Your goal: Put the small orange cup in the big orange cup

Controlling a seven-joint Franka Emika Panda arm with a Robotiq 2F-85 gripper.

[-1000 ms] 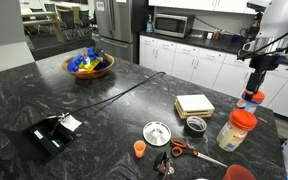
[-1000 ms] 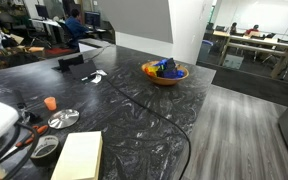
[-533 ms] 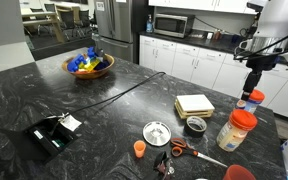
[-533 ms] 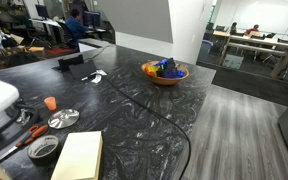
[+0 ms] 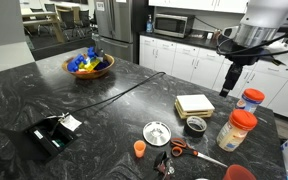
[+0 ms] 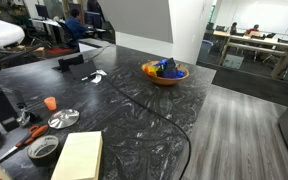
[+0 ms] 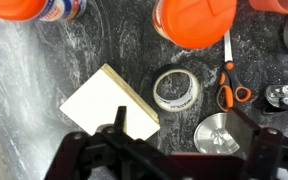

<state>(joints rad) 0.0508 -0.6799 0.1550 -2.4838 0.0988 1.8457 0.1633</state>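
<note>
The small orange cup (image 5: 140, 148) stands upright on the dark marble counter, left of the scissors (image 5: 180, 150); it also shows in an exterior view (image 6: 50, 102). The big orange cup (image 5: 240, 173) is cut off by the bottom edge, in front of the jars. My gripper (image 5: 229, 84) hangs high above the counter, over the yellow pad (image 5: 194, 104), far from both cups. In the wrist view its fingers (image 7: 179, 140) are wide apart and empty. The small cup is out of the wrist view.
Two clear jars with orange lids (image 5: 243, 128) (image 5: 252, 98) stand at the right. A tape roll (image 7: 175, 88), a silver lid (image 7: 224, 135) and scissors (image 7: 231, 80) lie below the gripper. A fruit bowl (image 5: 89, 65), a black device (image 5: 52, 133) and a cable lie further left.
The arm has swung away from above the jars, toward the yellow pad. Nothing on the counter has moved.
</note>
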